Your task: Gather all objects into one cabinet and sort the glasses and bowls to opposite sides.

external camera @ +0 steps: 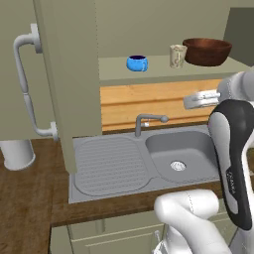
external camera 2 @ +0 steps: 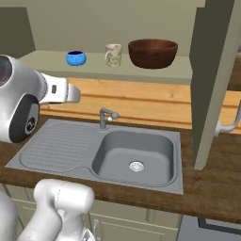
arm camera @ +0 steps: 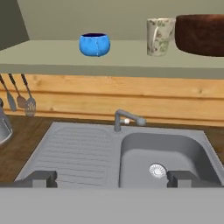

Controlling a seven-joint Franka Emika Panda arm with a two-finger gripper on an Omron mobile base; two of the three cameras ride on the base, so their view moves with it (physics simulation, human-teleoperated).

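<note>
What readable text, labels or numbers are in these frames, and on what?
Arm: small pale lettering down its dark link, too small and blurred to read.
Mug: faint pattern on its side, no letters.
Blue bowl, brown bowl, sink, cabinet: no text.

shelf: pale green shelf floor [external camera 2: 56, 63] of the wide olive-green wall cabinet [external camera: 69, 59], doors open, above the grey steel sink [external camera 2: 134, 160]
left on shelf: small glossy bright-blue bowl [external camera 2: 76, 58], well apart from the rest
middle: opaque cream-beige mug [external camera 2: 113, 55], between the two bowls
right: large dark-brown wooden-looking bowl [external camera 2: 152, 52], just beside mug
below: grey tap [external camera 2: 106, 116] behind sink basin; ribbed drainboard [external camera 2: 54, 146] left of basin
counter: dark wooden countertop [external camera 2: 212, 188] around sink
far left: hanging metal utensils [arm camera: 19, 96] under shelf
</note>
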